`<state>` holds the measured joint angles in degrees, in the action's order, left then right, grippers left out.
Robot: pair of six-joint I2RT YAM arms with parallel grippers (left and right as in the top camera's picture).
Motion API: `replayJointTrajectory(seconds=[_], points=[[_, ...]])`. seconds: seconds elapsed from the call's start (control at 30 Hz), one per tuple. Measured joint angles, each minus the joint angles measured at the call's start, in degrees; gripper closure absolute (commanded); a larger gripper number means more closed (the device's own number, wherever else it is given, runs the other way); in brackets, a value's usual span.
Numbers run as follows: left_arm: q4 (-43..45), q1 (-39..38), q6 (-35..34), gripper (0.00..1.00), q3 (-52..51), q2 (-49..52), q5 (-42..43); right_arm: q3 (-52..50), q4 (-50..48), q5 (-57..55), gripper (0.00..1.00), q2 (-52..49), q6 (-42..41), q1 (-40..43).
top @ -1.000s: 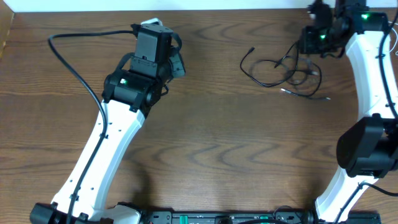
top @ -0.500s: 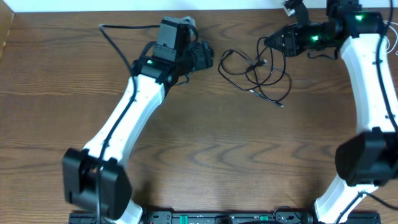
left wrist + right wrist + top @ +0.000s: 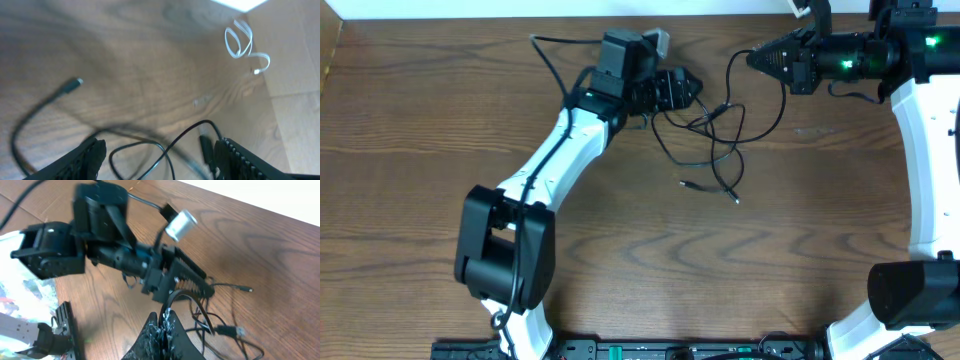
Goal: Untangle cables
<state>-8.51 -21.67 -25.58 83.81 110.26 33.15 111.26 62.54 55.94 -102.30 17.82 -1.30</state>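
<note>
The desk (image 3: 620,250) is brown wood grain, smooth with a soft sheen. The black cable (image 3: 725,150) has a matt, rubbery sheath, while the white cable (image 3: 239,42) looks glossier. The left arm (image 3: 555,160) and right arm (image 3: 920,150) wear smooth white plastic shells with matt black joints. The left tool (image 3: 160,150) has black plastic fingers (image 3: 86,157) with ridged faces. A small cylinder (image 3: 180,224) by it looks like brushed metal.

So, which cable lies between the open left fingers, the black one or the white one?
The black cable: its loops run between the left fingers. The white cable lies coiled far off, apart from them.
</note>
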Motion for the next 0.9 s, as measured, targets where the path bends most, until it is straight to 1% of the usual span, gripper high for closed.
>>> replayJointTrajectory(seconds=[0.17, 0.23, 0.37, 0.5, 0.6, 0.9], points=[[-1.18, -1.42, 1.07, 0.28, 0.00, 0.28, 1.27, 0.00, 0.04, 0.00, 0.99, 0.00, 0.00, 0.00], [-3.21, -1.81, 1.66, 0.33, 0.00, 0.28, 1.46, 0.00, 0.04, -0.02, 0.99, 0.00, 0.00, 0.00], [-7.74, -2.34, 3.43, 0.38, 0.00, 0.28, 1.49, 0.00, 0.09, -0.09, 0.99, 0.00, 0.00, 0.00], [-12.85, -2.49, 6.05, 0.39, 0.00, 0.28, 1.51, 0.00, 0.11, -0.24, 0.99, 0.00, 0.00, 0.00], [-14.91, -2.49, 7.76, 0.39, 0.00, 0.28, 1.51, 0.00, 0.17, -0.24, 0.99, -0.02, 0.00, 0.00], [-15.02, -3.17, 9.42, 0.39, 0.00, 0.28, 1.49, 0.00, 0.17, -0.22, 0.99, 0.00, 0.00, 0.00]])
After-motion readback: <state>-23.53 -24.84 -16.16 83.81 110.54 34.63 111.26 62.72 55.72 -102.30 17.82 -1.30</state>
